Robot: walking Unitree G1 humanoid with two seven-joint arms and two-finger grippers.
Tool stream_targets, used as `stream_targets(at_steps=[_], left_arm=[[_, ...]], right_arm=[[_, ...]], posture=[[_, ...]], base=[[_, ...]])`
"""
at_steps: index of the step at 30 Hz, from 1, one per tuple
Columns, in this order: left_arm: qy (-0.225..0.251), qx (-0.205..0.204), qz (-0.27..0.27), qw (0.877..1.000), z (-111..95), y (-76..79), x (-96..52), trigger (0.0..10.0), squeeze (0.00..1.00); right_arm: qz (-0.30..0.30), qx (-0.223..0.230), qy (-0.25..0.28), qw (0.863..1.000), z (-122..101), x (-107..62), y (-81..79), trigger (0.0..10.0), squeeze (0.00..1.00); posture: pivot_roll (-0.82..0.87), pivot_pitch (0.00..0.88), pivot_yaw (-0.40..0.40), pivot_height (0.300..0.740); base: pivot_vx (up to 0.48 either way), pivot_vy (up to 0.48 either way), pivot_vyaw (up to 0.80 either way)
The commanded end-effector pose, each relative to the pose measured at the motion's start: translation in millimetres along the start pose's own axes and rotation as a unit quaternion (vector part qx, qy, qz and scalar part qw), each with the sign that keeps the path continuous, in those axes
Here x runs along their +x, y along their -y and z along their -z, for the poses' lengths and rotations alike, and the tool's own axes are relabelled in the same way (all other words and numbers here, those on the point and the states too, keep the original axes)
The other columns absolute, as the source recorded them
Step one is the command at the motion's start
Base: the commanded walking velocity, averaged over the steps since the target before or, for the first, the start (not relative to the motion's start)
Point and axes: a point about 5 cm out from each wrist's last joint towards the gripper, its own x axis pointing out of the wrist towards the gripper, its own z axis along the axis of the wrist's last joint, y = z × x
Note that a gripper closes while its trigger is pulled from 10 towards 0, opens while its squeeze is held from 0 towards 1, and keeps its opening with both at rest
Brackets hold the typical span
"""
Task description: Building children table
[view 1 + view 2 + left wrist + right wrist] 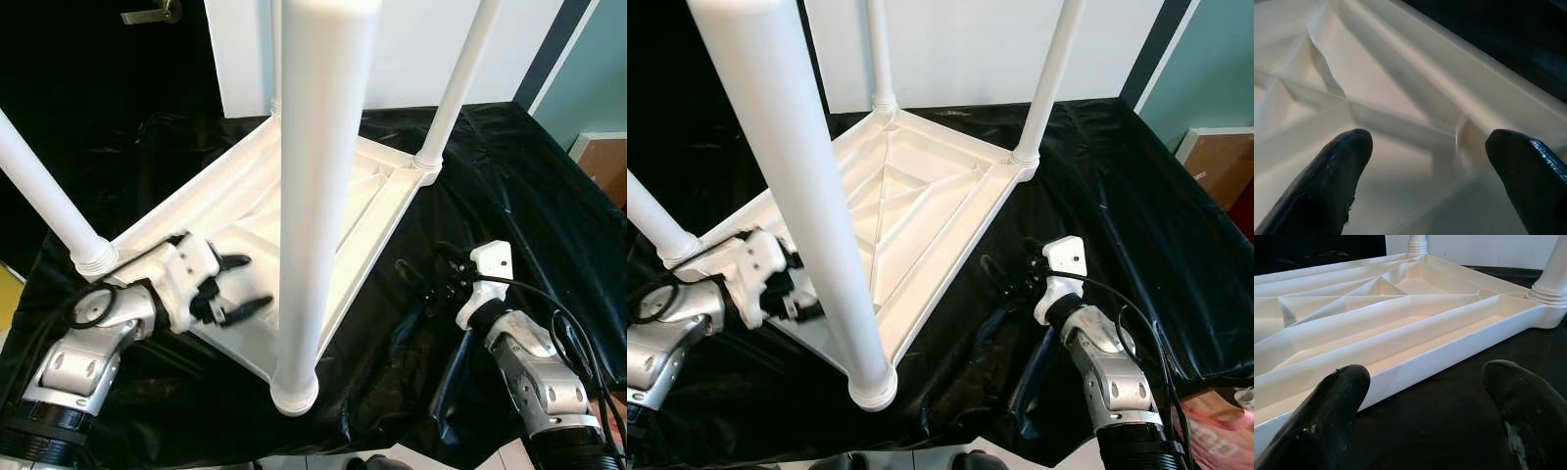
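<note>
Upside-down white children's table (358, 196) lies on a black sheet (529, 196) with its four legs (318, 196) pointing up. At its left corner, the left gripper (230, 286) hovers over the ribbed underside, fingers spread wide, empty. Right of the table's rim, the right gripper (431, 274) hangs above the sheet, fingers likewise wide, holding nothing.

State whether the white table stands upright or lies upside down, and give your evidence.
Upside down. The table rests top-down on the black sheet, its ribbed underside showing, and its legs point up.
</note>
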Motion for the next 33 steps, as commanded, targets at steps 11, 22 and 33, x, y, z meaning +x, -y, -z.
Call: stream_targets(at_steps=[11,22,33], left_arm=[[-0.119,0.081,0.06,0.988,25,1.1,6.3,10.0,0.0],[-0.23,0.092,0.059,0.967,52,-3.2,35.8,10.0,0.0],[-0.177,0.042,0.062,0.981,40,-4.8,58.8,0.0,0.0]], right_arm=[[-0.019,-0.01,-0.012,1.0,-6,1.6,1.1,10.0,0.0],[-0.013,-0.014,-0.011,1.0,-10,2.5,-0.4,10.0,0.0],[0.013,-0.016,-0.018,1.0,-4,-9.4,-4.1,10.0,0.0]], posture=[[0.0,0.076,-0.037,0.74],[-0.03,0.09,-0.008,0.74],[-0.06,0.104,0.043,0.74]], base=[[0.0,0.0,0.0],[0.0,0.0,0.0],[0.0,0.0,0.0]])
